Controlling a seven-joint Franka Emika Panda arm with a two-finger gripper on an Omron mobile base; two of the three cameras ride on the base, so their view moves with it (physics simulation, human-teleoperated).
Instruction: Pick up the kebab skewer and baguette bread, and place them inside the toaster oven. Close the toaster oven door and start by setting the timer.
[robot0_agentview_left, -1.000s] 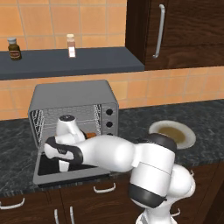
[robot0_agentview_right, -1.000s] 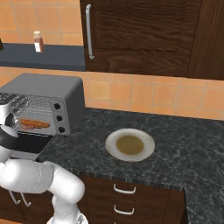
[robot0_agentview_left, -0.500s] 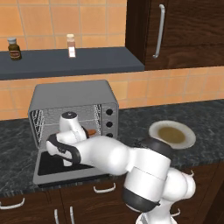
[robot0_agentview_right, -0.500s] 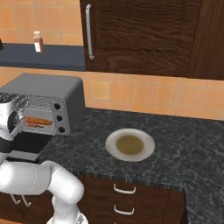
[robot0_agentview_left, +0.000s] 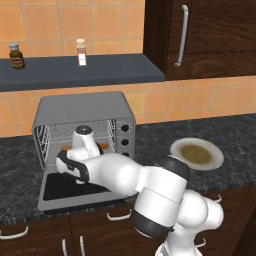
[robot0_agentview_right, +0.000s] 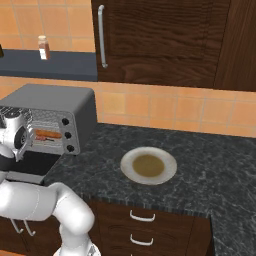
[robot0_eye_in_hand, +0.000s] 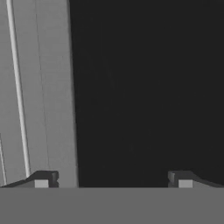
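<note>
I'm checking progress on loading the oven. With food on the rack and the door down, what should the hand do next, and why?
Probably reach for the door's front edge to swing it shut. The toaster oven door lies flat open, orange-brown food already rests on the rack, and the gripper hangs open, holding nothing, just above the dark glass.

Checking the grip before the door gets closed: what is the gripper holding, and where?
Nothing: the gripper is open and empty over the toaster oven door.
</note>
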